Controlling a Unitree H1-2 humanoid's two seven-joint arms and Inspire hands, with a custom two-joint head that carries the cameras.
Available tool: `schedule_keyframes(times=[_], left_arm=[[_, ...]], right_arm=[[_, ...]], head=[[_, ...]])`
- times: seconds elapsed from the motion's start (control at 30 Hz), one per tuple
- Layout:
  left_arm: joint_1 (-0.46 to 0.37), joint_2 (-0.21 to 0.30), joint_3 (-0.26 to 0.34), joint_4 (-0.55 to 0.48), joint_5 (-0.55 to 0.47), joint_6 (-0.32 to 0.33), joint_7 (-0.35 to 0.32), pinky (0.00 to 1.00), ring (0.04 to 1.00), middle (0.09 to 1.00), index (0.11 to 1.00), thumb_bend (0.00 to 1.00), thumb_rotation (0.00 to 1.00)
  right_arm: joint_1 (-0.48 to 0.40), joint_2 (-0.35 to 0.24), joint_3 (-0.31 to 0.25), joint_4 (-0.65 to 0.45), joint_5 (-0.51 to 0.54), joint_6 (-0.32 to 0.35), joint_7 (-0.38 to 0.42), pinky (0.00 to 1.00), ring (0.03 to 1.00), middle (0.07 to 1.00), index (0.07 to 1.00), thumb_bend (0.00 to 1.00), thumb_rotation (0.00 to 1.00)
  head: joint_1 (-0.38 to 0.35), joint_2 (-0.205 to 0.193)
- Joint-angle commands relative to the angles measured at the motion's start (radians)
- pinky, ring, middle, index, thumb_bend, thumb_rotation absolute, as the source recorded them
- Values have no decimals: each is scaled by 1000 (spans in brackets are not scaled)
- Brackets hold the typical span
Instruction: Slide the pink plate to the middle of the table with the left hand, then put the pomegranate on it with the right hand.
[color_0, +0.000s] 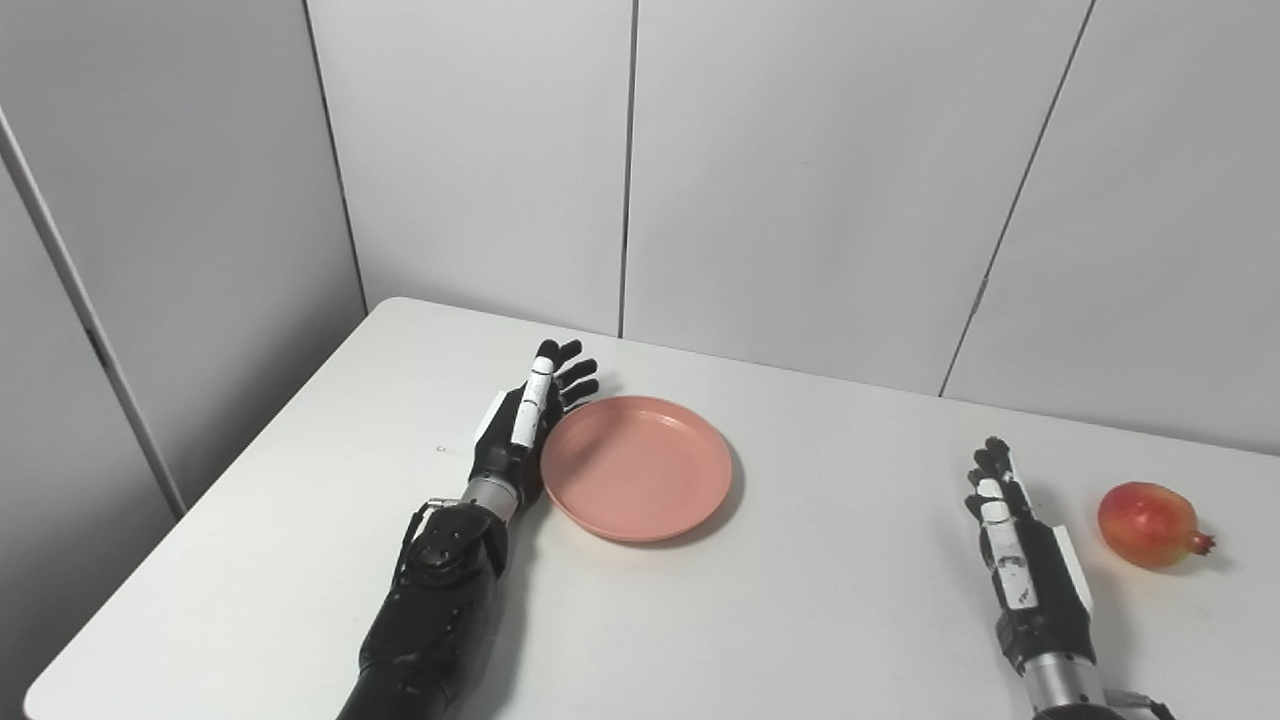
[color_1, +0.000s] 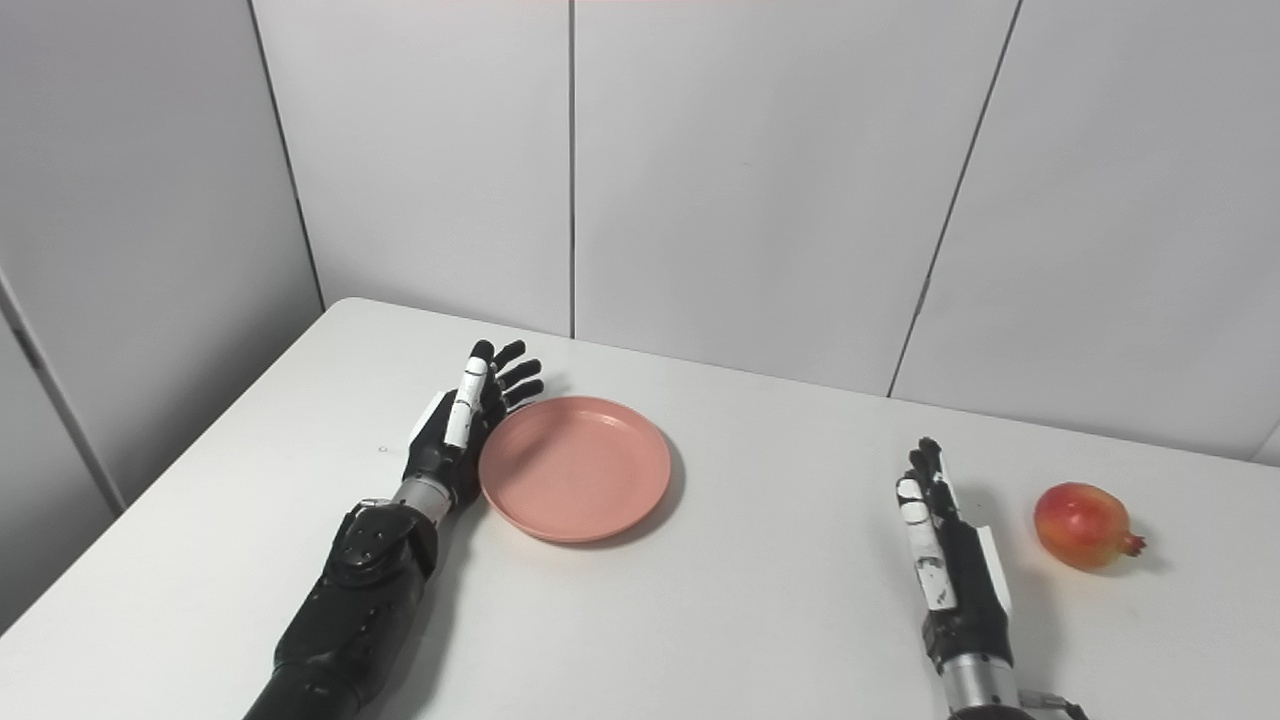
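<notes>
Pink plate (color_0: 636, 467) lies flat on the white table (color_0: 800, 620), left of the table's centre and nearer the far edge than the near one. It is empty, its shallow rim showing all the way round.

At the plate's left edge stands the left robot hand (color_0: 520, 425), set on its side with the palm turned toward the plate. Its fingers (color_0: 572, 372) are stretched out and a little apart, pointing toward the back wall, and they hold nothing. The palm sits right against the plate's left rim; whether it actually touches the rim cannot be told from these views. The black forearm runs back from the hand to the bottom edge of the picture.

On the right side of the table lies the pomegranate (color_0: 1148, 524), red with a yellowish patch, its small crown pointing to the right. It rests on the table, well apart from the plate.

Just left of the fruit is the right robot hand (color_0: 1022, 560), also on its side, fingers extended toward the back wall and close together, empty. A clear strip of table shows between this hand and the pomegranate, so the two are not touching.

Grey panelled walls (color_0: 800, 180) rise behind the table.
</notes>
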Motion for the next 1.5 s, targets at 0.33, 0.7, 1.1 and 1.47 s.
schedule_keyframes(times=[0.33, 0.7, 1.1, 1.47], left_arm=[[16, -39, -28, -121, 19, 66, 3, 883, 891, 889, 897, 687, 1000], [66, -63, -54, -217, 14, 143, -34, 895, 924, 922, 930, 645, 1000], [118, -92, -88, -234, 17, 115, -68, 923, 949, 951, 957, 660, 1000], [135, -77, -100, -221, 11, 85, -130, 972, 990, 995, 1000, 680, 1000]], right_arm=[[0, 37, 19, -36, -37, 31, -39, 1000, 990, 1000, 1000, 584, 905], [-4, 56, 28, -41, -47, 42, -48, 996, 971, 993, 999, 597, 911], [-8, 70, 36, -25, -58, 29, -54, 986, 960, 988, 1000, 607, 927], [-15, 96, 50, -14, -108, 39, -105, 966, 950, 959, 968, 616, 938]], head=[[-105, 38], [-202, 65], [-286, 66], [-364, 64]])
